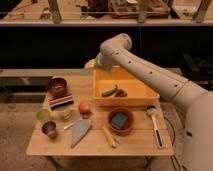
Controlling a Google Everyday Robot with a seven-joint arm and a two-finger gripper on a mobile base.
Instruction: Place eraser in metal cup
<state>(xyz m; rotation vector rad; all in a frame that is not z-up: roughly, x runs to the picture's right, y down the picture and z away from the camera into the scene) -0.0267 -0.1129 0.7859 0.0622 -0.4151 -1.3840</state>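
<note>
The eraser, a striped dark, red and white block, lies on the wooden table at the left, just in front of a dark red bowl. The metal cup stands upright near the table's front left corner, beside a pale green cup. My gripper hangs at the end of the white arm over the far left corner of the yellow bin. It is well behind and to the right of the eraser and is mostly hidden by the wrist.
The yellow bin holds a green vegetable and a dark item. A brown bowl holds a teal sponge. An orange fruit, a small pale cup, a grey spatula, a yellow item and a brush lie on the table.
</note>
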